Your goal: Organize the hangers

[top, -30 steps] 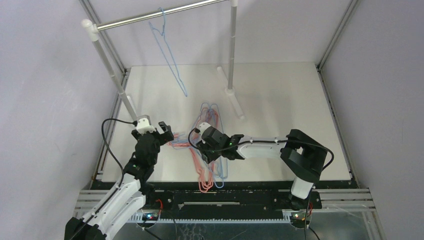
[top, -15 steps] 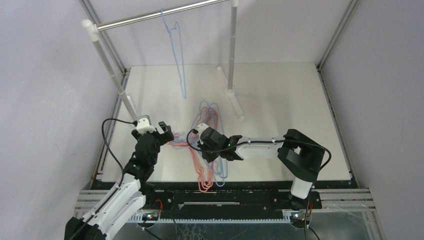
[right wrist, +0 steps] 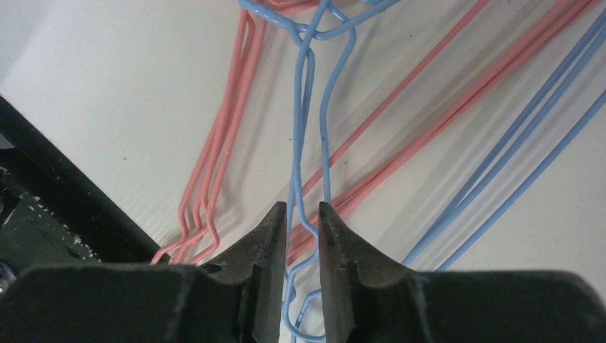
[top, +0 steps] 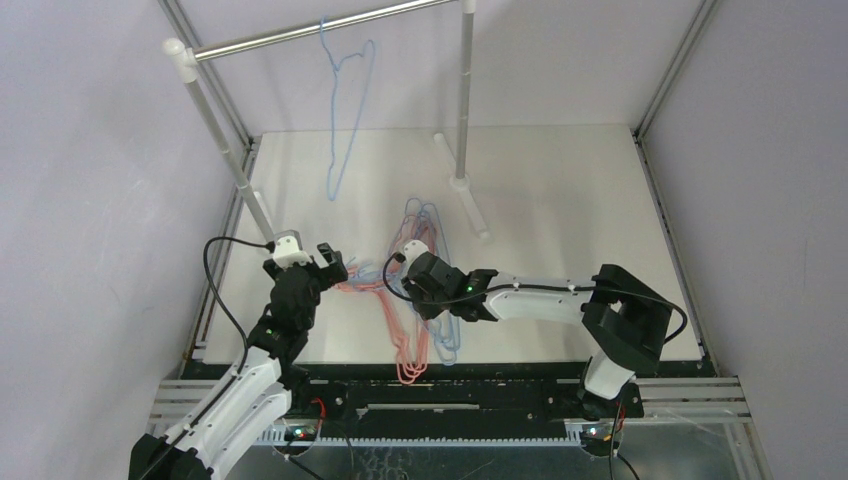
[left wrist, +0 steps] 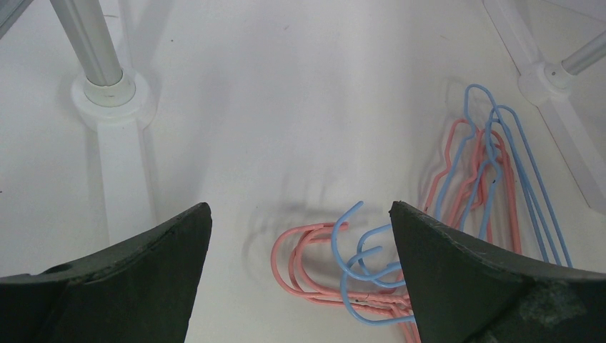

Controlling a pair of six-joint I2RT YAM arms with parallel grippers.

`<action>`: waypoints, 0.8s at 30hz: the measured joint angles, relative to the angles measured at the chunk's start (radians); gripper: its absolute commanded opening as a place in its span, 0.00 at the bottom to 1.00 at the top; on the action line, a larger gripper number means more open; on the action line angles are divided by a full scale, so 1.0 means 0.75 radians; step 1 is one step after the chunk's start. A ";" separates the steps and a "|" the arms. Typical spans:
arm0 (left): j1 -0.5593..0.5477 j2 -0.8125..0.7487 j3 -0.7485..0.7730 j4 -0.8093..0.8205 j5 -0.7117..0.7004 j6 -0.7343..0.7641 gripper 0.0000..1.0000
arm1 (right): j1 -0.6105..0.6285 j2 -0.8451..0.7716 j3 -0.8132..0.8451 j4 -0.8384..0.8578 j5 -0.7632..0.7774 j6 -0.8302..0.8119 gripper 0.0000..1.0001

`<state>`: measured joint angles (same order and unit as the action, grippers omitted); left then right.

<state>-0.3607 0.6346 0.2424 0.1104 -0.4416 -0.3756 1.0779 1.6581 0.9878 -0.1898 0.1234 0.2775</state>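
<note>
One light blue hanger hangs by its hook from the silver rail. A pile of pink and blue hangers lies tangled on the white table. My right gripper is low over the pile. In the right wrist view its jaws stand a narrow gap apart, with a blue hanger's twisted neck wires running between them over pink hangers. My left gripper is wide open to the left of the pile. The hangers' hooks lie just past its right finger, untouched.
The rail rests on white posts: the left post's foot is close ahead of my left gripper, and the right post stands behind the pile. Grey walls close in both sides. The table's black near edge runs just beside the pile.
The hanging blue hanger has swung from right to left. My right arm has shifted slightly right over the pile, and its jaws closed, then parted a little. The left arm is still.
</note>
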 measured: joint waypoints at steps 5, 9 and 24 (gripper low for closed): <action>0.000 0.003 0.000 0.001 0.000 0.000 0.99 | 0.031 -0.011 0.000 -0.008 0.005 -0.001 0.35; 0.000 0.017 0.000 0.003 0.000 0.000 0.99 | 0.047 -0.001 0.000 -0.008 -0.003 -0.001 0.39; 0.000 0.028 0.000 0.019 0.000 0.000 1.00 | 0.049 0.156 0.002 0.029 -0.042 0.005 0.21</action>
<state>-0.3607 0.6559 0.2424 0.1246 -0.4416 -0.3756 1.1145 1.7752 0.9890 -0.1680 0.0921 0.2810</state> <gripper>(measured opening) 0.995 0.305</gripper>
